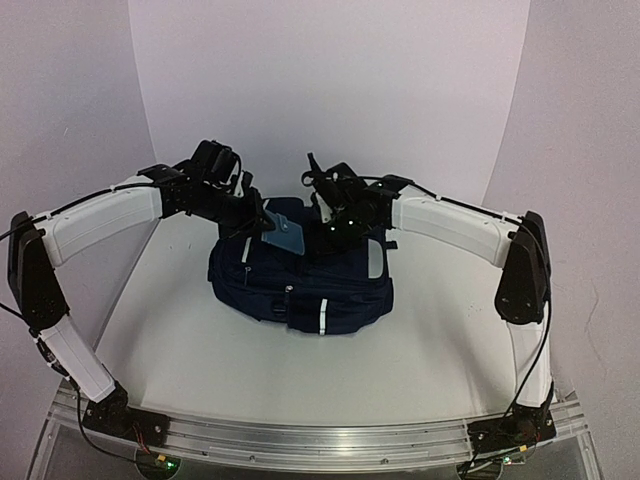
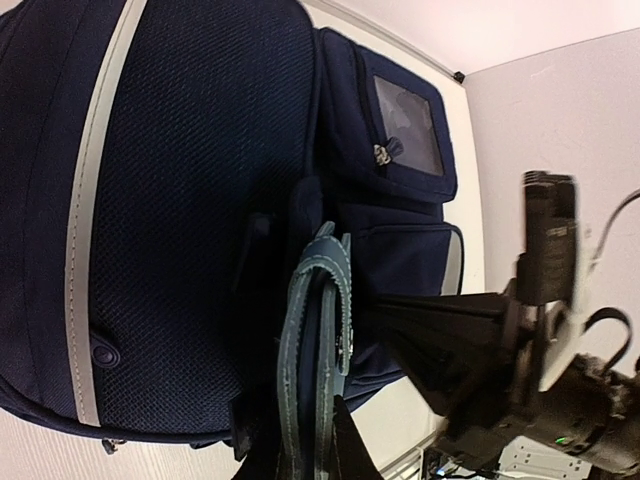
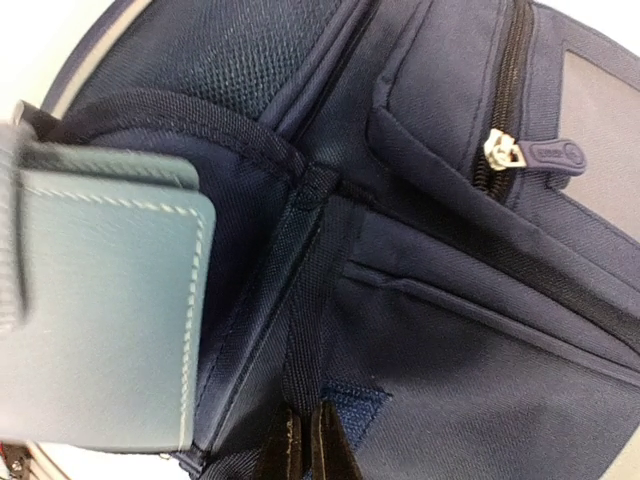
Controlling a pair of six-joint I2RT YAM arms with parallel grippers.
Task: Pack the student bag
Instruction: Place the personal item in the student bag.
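We see the left arm, bent in over the tabletop, jaws clenched on a light-blue wallet at a pocket mouth of the student bag lying at centre, as the right arm, jaws pinching the bag's webbing, likely steadies it for the wallet's push inward next.

**1 backpack on a white table**

The table has a flat white top, with pale walls standing close around its far side. Directly on the top lies 1 thing: a dark navy backpack. It rests flat near the far middle of the table and shows pale stripes on its near face. Along the near edge of the table runs a metal rail. The left arm base and the right arm base are fixed on this rail, 1 near each end.
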